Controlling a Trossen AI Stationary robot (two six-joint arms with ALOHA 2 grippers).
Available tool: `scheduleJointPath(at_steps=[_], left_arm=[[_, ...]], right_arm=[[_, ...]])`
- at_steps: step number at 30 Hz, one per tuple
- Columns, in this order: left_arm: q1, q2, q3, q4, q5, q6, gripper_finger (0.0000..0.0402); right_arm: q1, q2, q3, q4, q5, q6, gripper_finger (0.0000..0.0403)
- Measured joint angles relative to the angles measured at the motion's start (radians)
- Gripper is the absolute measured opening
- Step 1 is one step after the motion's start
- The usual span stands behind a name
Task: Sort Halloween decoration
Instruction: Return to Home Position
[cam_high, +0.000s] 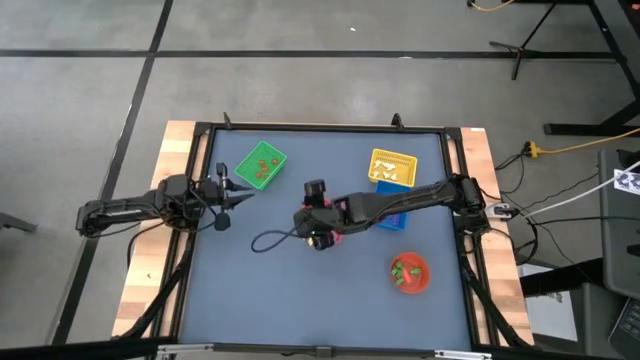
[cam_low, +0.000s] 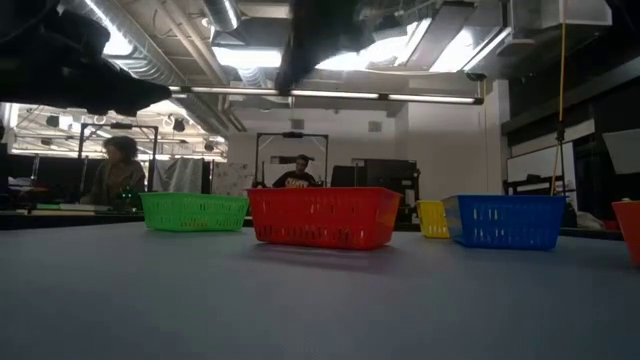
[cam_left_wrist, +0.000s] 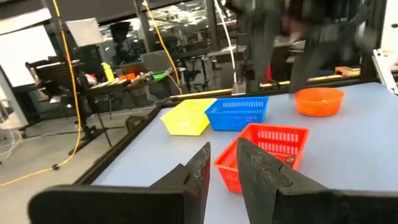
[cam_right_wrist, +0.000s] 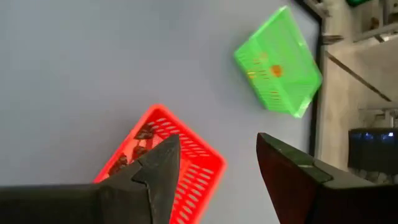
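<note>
Halloween decoration (cam_right_wrist: 144, 132) lies in the red basket (cam_right_wrist: 193, 140). I'd raise the half-open, seemingly empty right gripper (cam_right_wrist: 217, 140) clear before retracting. The left gripper (cam_left_wrist: 222, 144) waits, narrowly parted, beside the green basket (cam_high: 275, 150).

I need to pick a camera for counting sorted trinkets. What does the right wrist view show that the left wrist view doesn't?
Only the right wrist view: dark trinkets lying inside the red basket, the green basket holding an orange trinket, and the open right gripper.
Only the left wrist view: the yellow basket, the blue basket, the round bowl and the nearly shut left gripper.
Both: the red basket and the table.
</note>
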Motion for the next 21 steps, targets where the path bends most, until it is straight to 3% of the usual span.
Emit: scheduleJointPath(at_steps=[8, 10, 21], left_arm=[[0.028, 0.000, 0.000, -0.001, 0.000, -0.002, 0.0064], [0.033, 0.000, 0.000, -0.001, -0.001, -0.003, 0.0064], [0.036, 0.014, 0.000, -0.002, -0.007, 0.005, 0.0064]], right_arm=[[0.000, -0.002, 0.432, -0.546, -0.083, 0.095, 0.0211], [0.000, -0.023, 0.489, -0.691, -0.086, 0.143, 0.0211], [0.000, -0.499, 0.068, -0.746, -0.061, 0.383, 0.0211]])
